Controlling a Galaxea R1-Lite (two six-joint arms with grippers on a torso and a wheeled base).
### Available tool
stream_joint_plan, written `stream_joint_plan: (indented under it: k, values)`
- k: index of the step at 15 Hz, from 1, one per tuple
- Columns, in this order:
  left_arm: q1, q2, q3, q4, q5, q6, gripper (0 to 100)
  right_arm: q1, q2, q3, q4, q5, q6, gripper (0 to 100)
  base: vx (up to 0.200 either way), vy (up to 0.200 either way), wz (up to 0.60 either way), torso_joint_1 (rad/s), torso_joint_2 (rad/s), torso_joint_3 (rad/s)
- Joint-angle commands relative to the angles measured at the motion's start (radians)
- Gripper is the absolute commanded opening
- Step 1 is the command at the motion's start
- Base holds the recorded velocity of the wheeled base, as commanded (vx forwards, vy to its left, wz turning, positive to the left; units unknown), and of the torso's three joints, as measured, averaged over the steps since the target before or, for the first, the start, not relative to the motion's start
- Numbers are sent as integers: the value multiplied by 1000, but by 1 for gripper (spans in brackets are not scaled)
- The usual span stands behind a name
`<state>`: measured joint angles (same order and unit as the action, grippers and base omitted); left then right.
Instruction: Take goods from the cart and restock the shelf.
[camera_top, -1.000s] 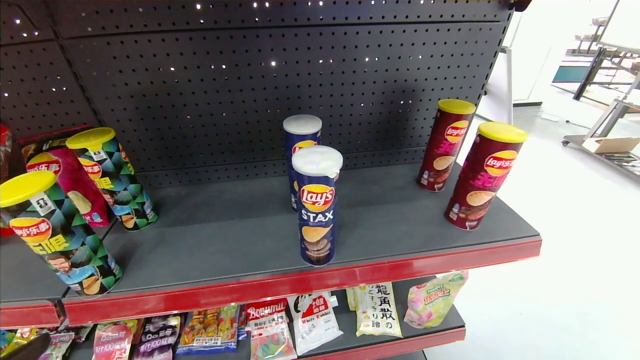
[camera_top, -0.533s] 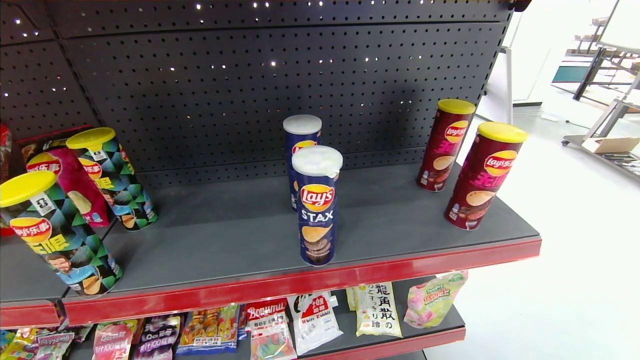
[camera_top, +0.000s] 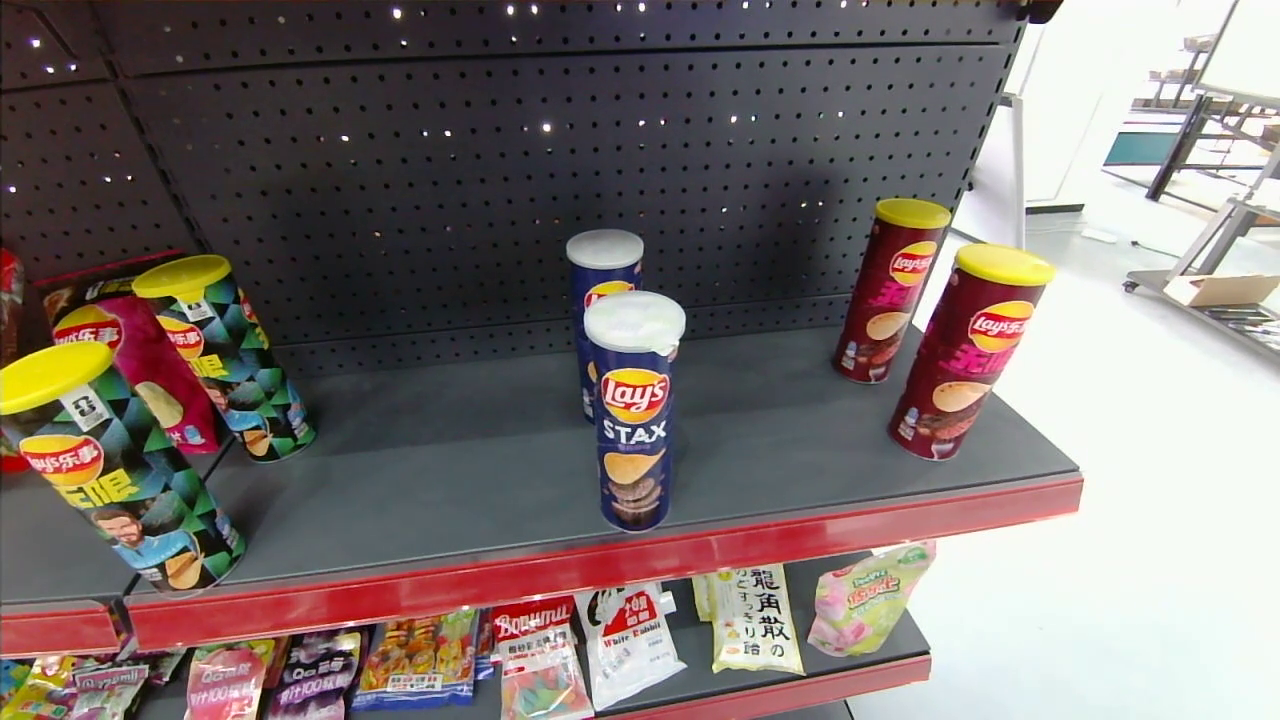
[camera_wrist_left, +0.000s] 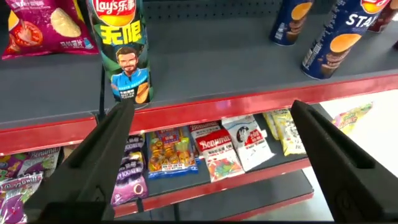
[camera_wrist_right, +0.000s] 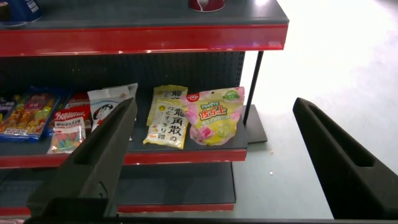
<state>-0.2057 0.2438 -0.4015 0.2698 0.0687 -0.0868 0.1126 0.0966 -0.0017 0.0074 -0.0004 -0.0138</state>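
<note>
Both tools are empty, fingers spread wide. Left tool (camera_wrist_left: 211, 109) and right tool (camera_wrist_right: 214, 106) sit low in front of the rack, level with the snack bags (camera_wrist_left: 239, 140) on the lower shelf (camera_wrist_right: 186, 157). No goods in hand, so I read the next step as a fetch from the cart. Risk 1: coming up from this height, an open finger could catch the red lip (camera_top: 600, 570) of the upper shelf (camera_top: 450, 470). Risk 2: the front blue chip can (camera_top: 633, 410) stands just behind that lip. It's tall and narrow, so a light knock likely tips it off the edge or back into the rear blue can (camera_top: 603, 270). Same exposure for the front maroon can (camera_top: 968, 350) and the front green-patterned can (camera_top: 110, 470). Bare deck lies between the groups, so aim there; overshoot hits the pegboard (camera_top: 500, 180).
</note>
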Motion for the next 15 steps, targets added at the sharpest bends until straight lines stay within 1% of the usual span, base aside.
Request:
stream_joint_plan:
  k: [1,3,7,9,11,15]
  values:
    - [0,-12,6,-1,3,-1,100,1,0,0,0,0,0,100,0,0,0,0,0,0]
    - [0,-21,7,0,14,-1,100,1,0,0,0,0,-2,100,0,0,600,2,2,2]
    - [0,-46,13,0,16,-1,100,1,0,0,0,0,-2,100,0,0,600,7,2,2]
    - [-3,-64,35,-3,11,1,100,-1,0,0,0,0,2,100,0,0,0,0,0,0]
    - [-4,-126,84,-4,8,6,100,-1,0,0,0,0,2,100,0,0,0,0,0,0]
    - [-4,-146,99,-9,6,10,100,-1,0,2,0,-1,3,100,0,0,0,0,0,0]
